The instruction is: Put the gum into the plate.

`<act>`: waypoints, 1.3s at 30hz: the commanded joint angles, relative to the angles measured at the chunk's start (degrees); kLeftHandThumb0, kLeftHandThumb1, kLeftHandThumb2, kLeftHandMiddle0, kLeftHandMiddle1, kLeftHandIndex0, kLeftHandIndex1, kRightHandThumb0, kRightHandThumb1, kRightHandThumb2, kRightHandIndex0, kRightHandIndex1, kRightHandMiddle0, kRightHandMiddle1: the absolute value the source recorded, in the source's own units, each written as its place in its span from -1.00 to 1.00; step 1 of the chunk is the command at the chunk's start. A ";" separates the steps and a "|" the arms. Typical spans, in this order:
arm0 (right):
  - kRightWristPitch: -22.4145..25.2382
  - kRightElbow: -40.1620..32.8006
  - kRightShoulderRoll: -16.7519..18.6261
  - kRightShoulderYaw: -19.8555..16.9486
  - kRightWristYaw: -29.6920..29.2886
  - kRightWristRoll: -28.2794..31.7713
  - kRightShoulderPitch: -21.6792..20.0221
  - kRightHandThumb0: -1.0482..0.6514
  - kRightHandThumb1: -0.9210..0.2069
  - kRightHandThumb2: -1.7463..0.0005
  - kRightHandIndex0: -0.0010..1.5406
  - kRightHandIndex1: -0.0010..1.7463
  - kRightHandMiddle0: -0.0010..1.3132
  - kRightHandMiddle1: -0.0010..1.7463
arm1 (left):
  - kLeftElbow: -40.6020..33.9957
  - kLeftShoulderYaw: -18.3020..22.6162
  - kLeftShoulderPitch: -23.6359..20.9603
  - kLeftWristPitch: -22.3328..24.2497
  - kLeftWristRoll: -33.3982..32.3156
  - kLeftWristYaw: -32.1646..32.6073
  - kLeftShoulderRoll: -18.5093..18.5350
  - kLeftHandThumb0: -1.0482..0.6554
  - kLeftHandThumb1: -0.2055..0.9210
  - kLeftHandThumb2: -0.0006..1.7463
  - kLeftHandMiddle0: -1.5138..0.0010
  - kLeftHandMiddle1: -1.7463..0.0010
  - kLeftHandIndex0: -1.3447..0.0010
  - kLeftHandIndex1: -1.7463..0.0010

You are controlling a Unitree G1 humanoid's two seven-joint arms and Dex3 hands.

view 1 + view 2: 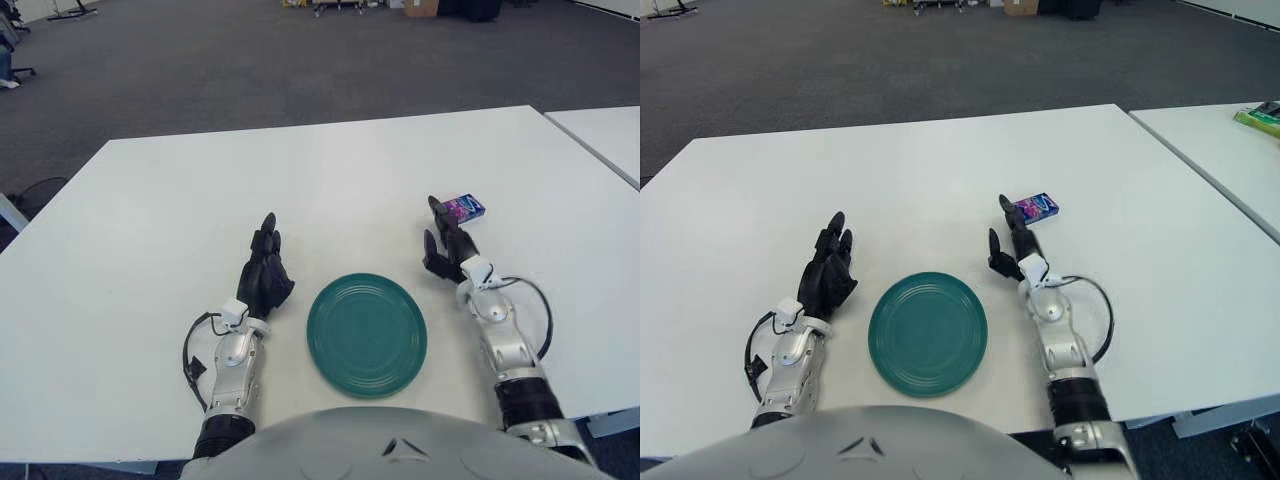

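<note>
A small blue and purple gum box (464, 208) lies on the white table (300, 190), to the right of and beyond a round teal plate (367, 334) near the front edge. My right hand (446, 242) is just left of and in front of the gum, fingers spread and holding nothing, its fingertips close to the box. My left hand (265, 264) shows left of the plate, fingers extended and empty. The gum also shows in the right eye view (1037, 208).
A second white table (605, 135) stands to the right, separated by a narrow gap. A green object (1260, 118) lies on it. Dark carpet lies beyond the table's far edge.
</note>
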 commanded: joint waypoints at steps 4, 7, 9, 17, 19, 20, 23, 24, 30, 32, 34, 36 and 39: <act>-12.62 5.57 -11.88 0.89 -8.78 -14.88 -13.47 -0.75 -1.00 0.24 -0.69 -0.97 -1.00 -0.10 | 8.82 -0.20 3.69 -0.61 -0.63 1.16 -2.41 -1.00 1.00 0.17 0.93 1.00 1.00 0.67; -13.81 9.95 -14.93 2.81 -13.18 -20.81 -18.47 -0.73 -1.00 0.31 -0.66 -0.96 -1.00 -0.05 | 8.91 -0.19 3.44 -0.39 -0.27 1.64 -2.46 -1.00 1.00 0.16 0.93 1.00 1.00 0.69; -14.00 14.81 -16.88 5.03 -16.23 -25.30 -22.38 -0.72 -1.00 0.34 -0.64 -0.96 -1.00 -0.04 | 8.88 -0.12 3.36 -0.04 -0.61 1.60 -2.59 -1.00 1.00 0.16 0.93 1.00 1.00 0.69; -14.02 34.84 -20.00 13.45 -20.96 -34.35 -36.04 -0.71 -1.00 0.40 -0.58 -0.96 -1.00 -0.09 | 9.47 -0.29 3.27 -0.44 -0.33 2.13 -2.93 -1.00 1.00 0.15 0.93 1.00 1.00 0.69; -14.32 38.21 -20.40 15.35 -21.06 -35.61 -37.85 -0.72 -1.00 0.40 -0.58 -0.96 -1.00 -0.11 | 8.74 -0.70 3.87 -0.48 -0.13 2.16 -3.07 -1.00 1.00 0.16 0.92 1.00 1.00 0.68; -14.52 39.33 -20.51 16.10 -21.26 -36.03 -38.45 -0.72 -1.00 0.39 -0.58 -0.96 -1.00 -0.12 | 8.36 -0.88 4.13 -0.46 -0.10 2.14 -3.14 -1.00 1.00 0.16 0.92 1.00 1.00 0.68; -15.12 42.27 -20.59 18.07 -22.21 -36.81 -39.92 -0.74 -1.00 0.40 -0.57 -0.97 -1.00 -0.12 | 7.52 -1.24 4.62 -0.43 -0.08 2.17 -3.19 -1.00 1.00 0.16 0.92 1.00 1.00 0.66; -15.21 43.19 -20.56 18.79 -22.34 -37.17 -40.34 -0.74 -1.00 0.39 -0.57 -0.97 -1.00 -0.12 | 7.27 -1.31 4.74 -0.42 -0.10 2.17 -3.15 -1.00 1.00 0.16 0.92 1.00 1.00 0.66; -15.10 48.81 -19.61 22.62 -23.47 -38.53 -42.38 -0.74 -1.00 0.40 -0.56 -0.98 -1.00 -0.17 | 6.77 -1.40 4.99 -0.48 -0.11 2.07 -2.66 -1.00 1.00 0.16 0.93 1.00 1.00 0.65; -15.08 50.33 -19.31 23.65 -23.90 -38.68 -42.92 -0.73 -1.00 0.41 -0.55 -0.98 -1.00 -0.18 | 6.75 -1.36 5.01 -0.50 -0.11 2.00 -2.51 -1.00 1.00 0.15 0.93 1.00 1.00 0.65; -15.09 52.23 -18.98 24.90 -24.46 -38.95 -43.36 -0.73 -1.00 0.42 -0.54 -0.98 -1.00 -0.19 | 6.86 -1.24 4.95 -0.43 -0.09 1.99 -2.37 -1.00 1.00 0.16 0.93 1.00 1.00 0.65; -15.05 54.17 -18.60 26.14 -25.02 -39.17 -43.79 -0.73 -1.00 0.42 -0.54 -0.98 -1.00 -0.21 | 6.95 -1.12 4.92 -0.36 -0.10 1.96 -2.24 -1.00 1.00 0.16 0.92 0.99 1.00 0.65; -14.82 57.67 -17.65 27.99 -25.64 -39.49 -44.25 -0.73 -1.00 0.41 -0.54 -0.98 -1.00 -0.25 | 7.39 -0.80 4.75 -0.37 -0.65 1.61 -2.23 -1.00 1.00 0.16 0.91 0.99 1.00 0.64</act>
